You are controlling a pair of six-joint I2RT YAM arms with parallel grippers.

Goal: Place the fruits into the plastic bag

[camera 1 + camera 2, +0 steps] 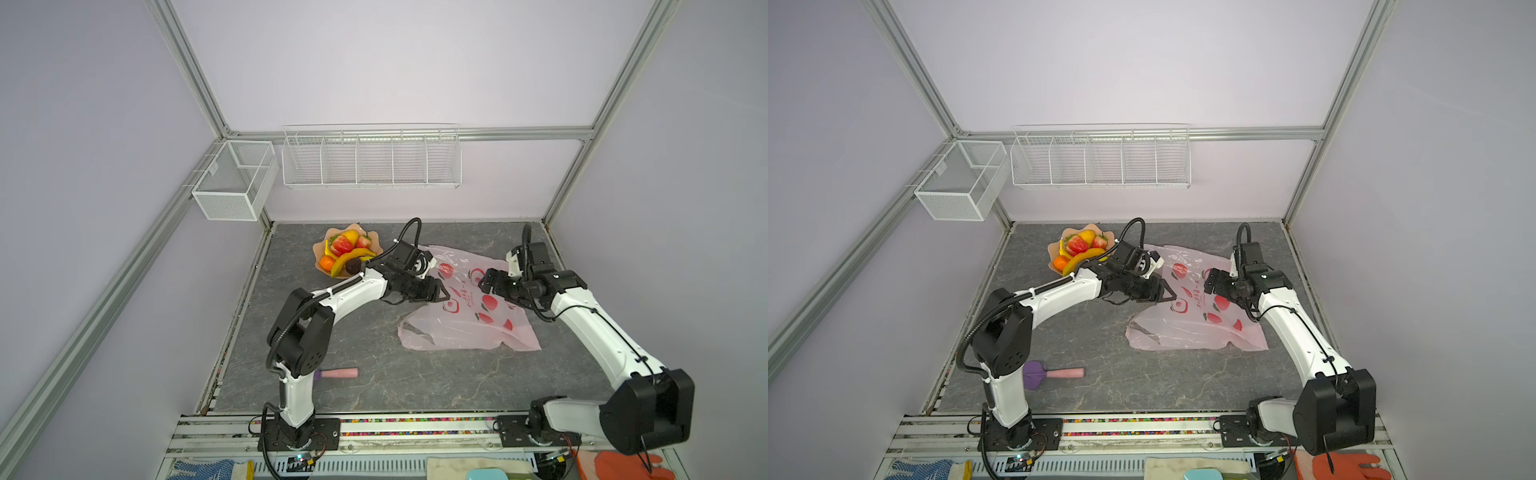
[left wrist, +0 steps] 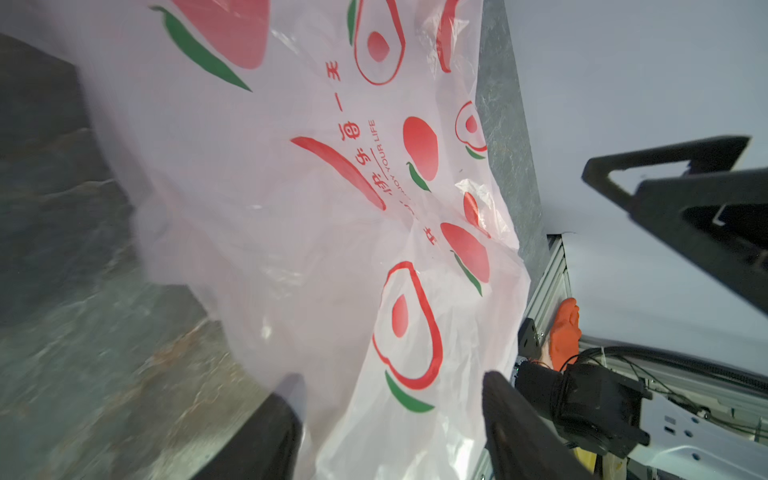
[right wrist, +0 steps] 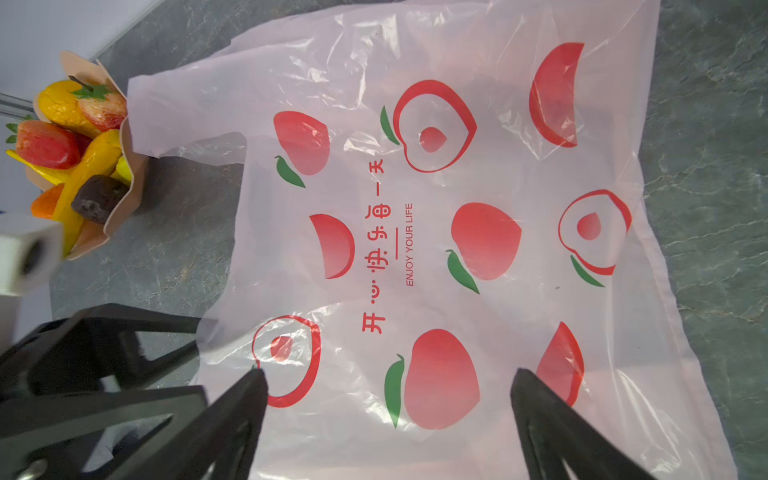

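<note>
Bag (image 1: 469,328) lies flat mid-right on table (image 1: 374,386), handles & mouth facing left, bottom edge right. L pincer (image 1: 444,292) is at that left edge, jaws apart w/ loose film between, nothing pinched. R pincer (image 1: 483,283) hovers over bag's right half, wide open. Fruits (image 1: 347,251) sit in bowl (image 1: 317,254), far-left of bag; L arm nearer. Prob. mouth needs opening first.

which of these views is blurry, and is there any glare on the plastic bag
Left wrist view: the plastic bag and table are smeared. Right wrist view: sharp print, with white glints on the bag's creases; a white block close to the lens is out of focus. Both top views: even soft light, frame posts splayed by the wide lens.
</note>
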